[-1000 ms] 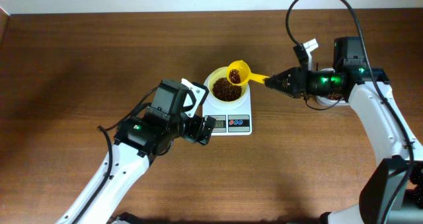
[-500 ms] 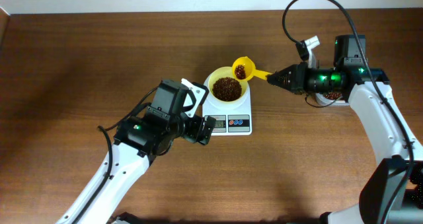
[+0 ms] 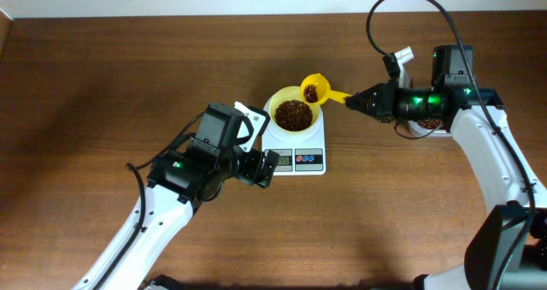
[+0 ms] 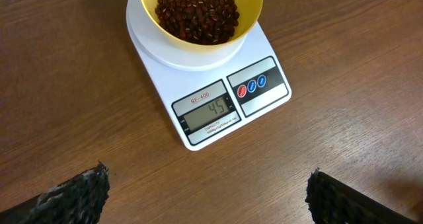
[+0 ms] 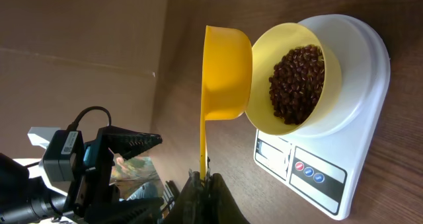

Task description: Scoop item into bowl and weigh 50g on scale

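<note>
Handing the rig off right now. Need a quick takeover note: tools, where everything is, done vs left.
The left tool is open and empty, hovering in front of the scale.
The right tool is shut on the handle of the yellow scoop, held beside the rim of the bowl with some beans in it.
The bowl sits on the scale, with beans inside. The display reads 45.
Done: most of the scooping.
Left: add a few more beans to reach 50, probably a gentle tip from the scoop.
</note>
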`<state>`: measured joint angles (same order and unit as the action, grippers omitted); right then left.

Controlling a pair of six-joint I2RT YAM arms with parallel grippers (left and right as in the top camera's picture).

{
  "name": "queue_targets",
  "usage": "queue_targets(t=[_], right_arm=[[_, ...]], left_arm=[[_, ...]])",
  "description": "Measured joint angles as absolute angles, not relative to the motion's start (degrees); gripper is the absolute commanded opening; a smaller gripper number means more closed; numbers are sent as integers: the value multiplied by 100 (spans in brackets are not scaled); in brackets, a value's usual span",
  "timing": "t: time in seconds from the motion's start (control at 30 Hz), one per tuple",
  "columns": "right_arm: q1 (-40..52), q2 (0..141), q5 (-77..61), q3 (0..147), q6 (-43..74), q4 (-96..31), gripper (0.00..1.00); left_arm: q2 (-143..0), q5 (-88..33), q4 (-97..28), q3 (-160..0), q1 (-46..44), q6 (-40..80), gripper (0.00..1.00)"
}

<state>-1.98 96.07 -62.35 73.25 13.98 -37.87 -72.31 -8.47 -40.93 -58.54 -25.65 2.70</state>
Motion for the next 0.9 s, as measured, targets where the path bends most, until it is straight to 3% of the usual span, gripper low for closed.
queue_targets(t=[0.9], right_arm=[[-198,9607,-6235,7325,1699,-3874,4]], left_arm=[[-7231,-847,-4093,-5854,-2565,270,99]])
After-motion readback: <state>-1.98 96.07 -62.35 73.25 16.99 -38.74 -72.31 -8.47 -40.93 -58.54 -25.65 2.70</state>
